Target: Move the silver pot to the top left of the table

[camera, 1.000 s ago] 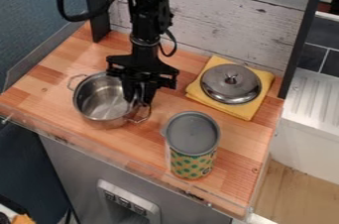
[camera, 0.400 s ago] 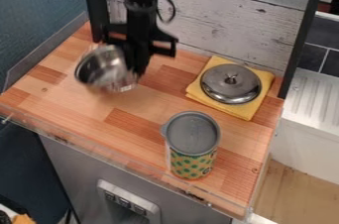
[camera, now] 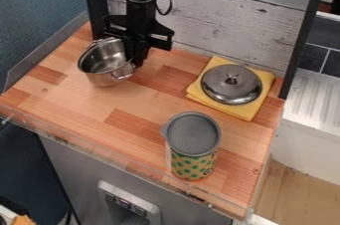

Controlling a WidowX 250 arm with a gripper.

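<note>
Leaning in close against the gripper (camera: 136, 59), on its left in the camera view, the silver pot (camera: 101, 76) has its near rim clamped between the fingers. Its mouth faces up; whether its base touches the wooden tabletop (camera: 139, 114) I cannot tell. One loop handle is just below the gripper, the other across the mouth from it. A black post (camera: 98, 7) rises behind the pot, up and left of the gripper. Well to the gripper's right, a metal lid (camera: 229, 82) lies knob up on a yellow cloth (camera: 244, 112). Below and right of the gripper stands a grey-topped canister (camera: 193, 162).
</note>
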